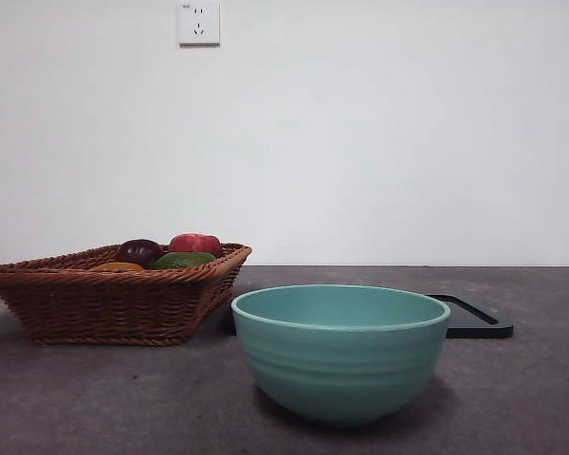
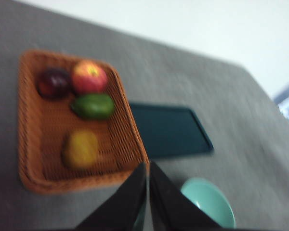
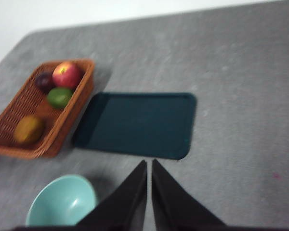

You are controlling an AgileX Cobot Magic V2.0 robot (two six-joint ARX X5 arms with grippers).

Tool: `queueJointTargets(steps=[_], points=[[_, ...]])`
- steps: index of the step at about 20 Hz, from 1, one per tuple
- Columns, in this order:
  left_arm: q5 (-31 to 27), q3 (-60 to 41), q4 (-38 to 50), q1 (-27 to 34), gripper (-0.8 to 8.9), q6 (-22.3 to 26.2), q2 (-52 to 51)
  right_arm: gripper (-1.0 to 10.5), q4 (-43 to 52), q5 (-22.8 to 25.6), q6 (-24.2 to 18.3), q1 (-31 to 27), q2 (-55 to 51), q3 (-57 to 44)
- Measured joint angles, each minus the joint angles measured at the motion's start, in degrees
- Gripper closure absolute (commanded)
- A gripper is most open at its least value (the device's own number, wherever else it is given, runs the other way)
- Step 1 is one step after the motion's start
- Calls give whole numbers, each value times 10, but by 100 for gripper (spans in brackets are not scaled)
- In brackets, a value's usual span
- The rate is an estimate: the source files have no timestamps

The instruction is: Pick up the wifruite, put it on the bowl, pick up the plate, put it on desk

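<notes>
Bowl (image 1: 340,353) foreground, both tools closed, empty

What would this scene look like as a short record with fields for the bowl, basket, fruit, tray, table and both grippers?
bowl: teal bowl, upright on the table, empty inside as far as the wrist views show
basket: brown wicker basket, beside the tray
fruit: four in the basket: red apple, dark purple fruit, green fruit, yellow fruit
tray: black tray, flat on the table, nothing on it
table: dark grey
left gripper: above the table, jaws shut, holding nothing
right gripper: above the table, jaws shut, holding nothing
</notes>
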Motion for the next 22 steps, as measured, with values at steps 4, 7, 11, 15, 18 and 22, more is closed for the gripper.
queueJointTargets(steps=[4,7,11,15,18,22], points=[[13,47,-87,-34,804,60,45,942,-46,-20,-27,33,39,37],[14,62,-136,-75,804,98,68,942,-95,-23,-49,73,66,51],[14,62,-159,-111,804,117,77,942,-153,-23,-73,122,83,51],[14,62,-164,-119,794,121,77,941,-159,-23,-86,144,84,52],[14,62,-164,-119,572,121,77,826,-159,-23,-89,146,84,52],[14,62,-164,-119,340,121,77,538,-156,-19,-89,146,84,52]])
